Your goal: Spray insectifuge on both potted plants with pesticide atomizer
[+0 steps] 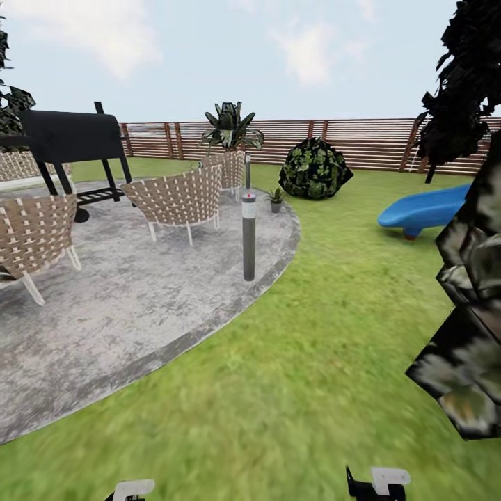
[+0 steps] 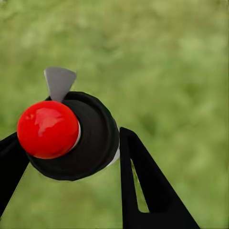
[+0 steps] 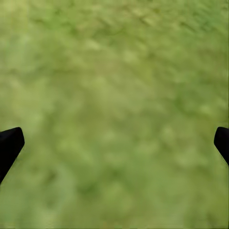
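Left gripper (image 2: 71, 157) clenched around the pesticide atomizer (image 2: 88, 136): dark round end, red knob and grey tab visible, body hidden. Right gripper (image 3: 114, 148) released, fingertips wide apart over lawn (image 3: 114, 71). A small potted plant (image 1: 276, 199) visible, far at the patio (image 1: 125, 313) edge, beside one bollard light (image 1: 248, 236). Four wicker chairs (image 1: 179, 198), the leftmost cut off. Dark foliage (image 1: 466, 306) blocks the right.
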Tool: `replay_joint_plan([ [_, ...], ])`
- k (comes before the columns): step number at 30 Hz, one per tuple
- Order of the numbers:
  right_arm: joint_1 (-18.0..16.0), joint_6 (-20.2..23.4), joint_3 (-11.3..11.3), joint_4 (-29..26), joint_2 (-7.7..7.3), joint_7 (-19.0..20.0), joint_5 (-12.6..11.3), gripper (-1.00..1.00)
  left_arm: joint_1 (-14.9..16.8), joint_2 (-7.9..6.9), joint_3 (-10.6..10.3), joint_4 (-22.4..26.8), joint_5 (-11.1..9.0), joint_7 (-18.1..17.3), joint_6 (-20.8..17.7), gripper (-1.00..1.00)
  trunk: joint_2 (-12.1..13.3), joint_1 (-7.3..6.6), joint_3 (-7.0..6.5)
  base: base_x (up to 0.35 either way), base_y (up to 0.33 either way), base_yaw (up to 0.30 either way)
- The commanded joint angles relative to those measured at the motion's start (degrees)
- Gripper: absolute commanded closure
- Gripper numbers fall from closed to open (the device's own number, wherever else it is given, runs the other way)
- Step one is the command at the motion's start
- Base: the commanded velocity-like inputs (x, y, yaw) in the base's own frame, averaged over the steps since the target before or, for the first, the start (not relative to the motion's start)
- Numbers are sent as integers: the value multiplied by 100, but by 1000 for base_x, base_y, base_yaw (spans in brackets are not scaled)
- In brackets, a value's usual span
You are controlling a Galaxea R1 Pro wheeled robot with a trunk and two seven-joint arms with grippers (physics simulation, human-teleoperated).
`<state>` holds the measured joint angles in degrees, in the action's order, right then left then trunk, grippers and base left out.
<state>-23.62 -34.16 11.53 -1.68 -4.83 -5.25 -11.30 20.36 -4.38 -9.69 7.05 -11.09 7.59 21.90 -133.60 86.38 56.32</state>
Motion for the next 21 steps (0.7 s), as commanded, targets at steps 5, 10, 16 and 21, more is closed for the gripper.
replay_joint_plan([
  [5, -2, -12, 51, 1, 0, -20, -39, -100, 2, -1, -51, -1, -42, 23, 16, 100, -2, 2, 5, 339, 0, 0],
  [10, -2, -12, 51, 1, 0, -20, -39, -100, 3, -1, -51, -1, -42, 23, 16, 100, -2, 2, 5, 339, 0, 0],
  [16, -2, -12, 51, 1, 0, -20, -37, -100, 3, -1, -51, -5, -42, 23, 16, 100, -2, 2, 5, 339, 0, 0],
  [21, -2, -12, 51, 1, 0, -20, -39, -100, 3, -1, -51, -2, -42, 23, 16, 100, -2, 2, 5, 339, 0, 0],
])
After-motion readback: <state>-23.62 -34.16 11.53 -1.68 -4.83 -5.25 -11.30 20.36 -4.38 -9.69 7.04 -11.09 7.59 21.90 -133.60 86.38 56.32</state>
